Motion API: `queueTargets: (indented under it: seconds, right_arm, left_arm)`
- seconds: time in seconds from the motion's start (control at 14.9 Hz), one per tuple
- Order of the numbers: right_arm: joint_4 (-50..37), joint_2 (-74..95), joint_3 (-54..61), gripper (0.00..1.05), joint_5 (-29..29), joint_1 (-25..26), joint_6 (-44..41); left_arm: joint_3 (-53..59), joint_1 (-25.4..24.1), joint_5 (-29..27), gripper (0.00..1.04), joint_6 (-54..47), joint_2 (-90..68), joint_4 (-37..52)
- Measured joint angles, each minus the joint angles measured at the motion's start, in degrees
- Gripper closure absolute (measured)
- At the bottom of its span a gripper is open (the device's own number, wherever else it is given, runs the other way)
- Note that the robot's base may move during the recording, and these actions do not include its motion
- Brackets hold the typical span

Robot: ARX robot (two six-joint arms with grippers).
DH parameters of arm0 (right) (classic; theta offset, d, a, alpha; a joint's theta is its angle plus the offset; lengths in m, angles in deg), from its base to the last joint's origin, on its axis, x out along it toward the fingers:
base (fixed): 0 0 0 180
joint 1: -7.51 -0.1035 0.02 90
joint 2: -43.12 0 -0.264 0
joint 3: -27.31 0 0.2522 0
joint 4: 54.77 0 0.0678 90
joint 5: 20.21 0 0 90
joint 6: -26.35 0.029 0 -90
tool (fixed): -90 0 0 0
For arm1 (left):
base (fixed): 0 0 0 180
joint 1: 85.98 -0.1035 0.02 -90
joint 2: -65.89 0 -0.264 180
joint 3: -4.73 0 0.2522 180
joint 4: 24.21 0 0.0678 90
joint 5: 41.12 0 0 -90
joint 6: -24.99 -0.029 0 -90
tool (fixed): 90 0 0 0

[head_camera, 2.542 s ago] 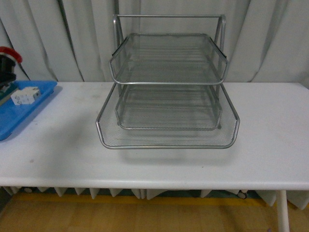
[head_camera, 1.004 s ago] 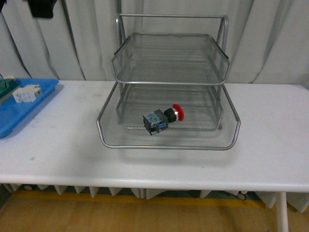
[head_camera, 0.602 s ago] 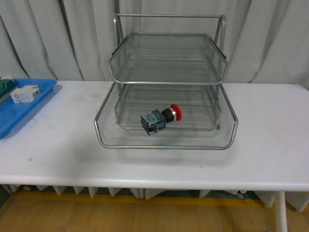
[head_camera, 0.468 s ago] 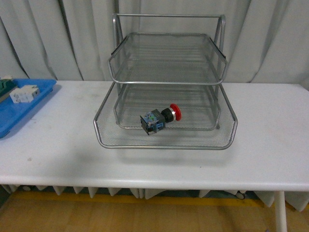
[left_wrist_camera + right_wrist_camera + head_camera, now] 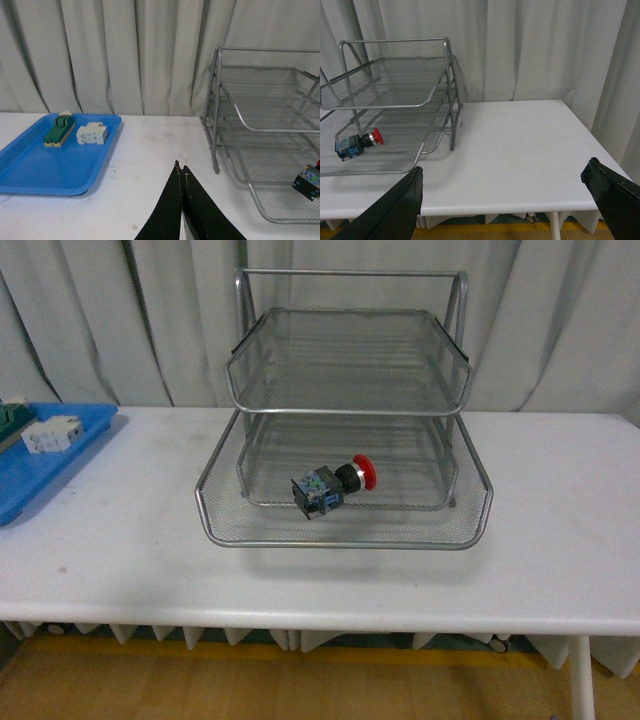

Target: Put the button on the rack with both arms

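Observation:
The button [image 5: 333, 484], with its red cap and black-and-blue body, lies on its side in the bottom tier of the silver wire rack [image 5: 345, 536]. It shows again in the right wrist view as the button [image 5: 359, 143] and at the edge of the left wrist view as the button [image 5: 311, 179]. My left gripper [image 5: 180, 172] is shut with nothing in it, over the table between tray and rack [image 5: 265, 170]. My right gripper [image 5: 505, 182] is open, wide apart, off to the side of the rack [image 5: 400, 105]. Neither arm appears in the front view.
A blue tray [image 5: 40, 465] at the table's left end holds a white blocky part [image 5: 52, 434] and a green-and-cream block [image 5: 59, 129]. Grey curtains hang behind the white table [image 5: 560, 540]. The table's right end drops off past its edge [image 5: 580, 125].
The button now lies in the rack's bottom tier; 2.5 s ago the tier was empty and an arm showed at far left. The arm has left the front view. The rack shifted slightly.

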State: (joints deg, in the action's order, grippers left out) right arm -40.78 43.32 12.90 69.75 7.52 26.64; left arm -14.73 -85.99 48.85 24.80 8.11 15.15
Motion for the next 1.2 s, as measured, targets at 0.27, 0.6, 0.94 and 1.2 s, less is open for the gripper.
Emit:
queueTargets:
  seconds: [0.27, 0.6, 0.94, 1.2]
  right_arm:
    - [0.0, 0.0, 0.0, 0.06, 0.0, 0.0, 0.0]
    - [0.0, 0.0, 0.0, 0.06, 0.0, 0.0, 0.0]
    - [0.0, 0.0, 0.0, 0.06, 0.0, 0.0, 0.0]
    - [0.0, 0.0, 0.0, 0.06, 0.0, 0.0, 0.0]
  left_arm:
    - [3.8, 0.1, 0.0, 1.03, 0.0, 10.4, -7.8]
    - [5.2, 0.1, 0.0, 1.03, 0.0, 24.6, -20.7]
    - [5.2, 0.1, 0.0, 1.03, 0.0, 35.4, -30.8]
    - [5.2, 0.1, 0.0, 1.03, 0.0, 41.9, -37.2]
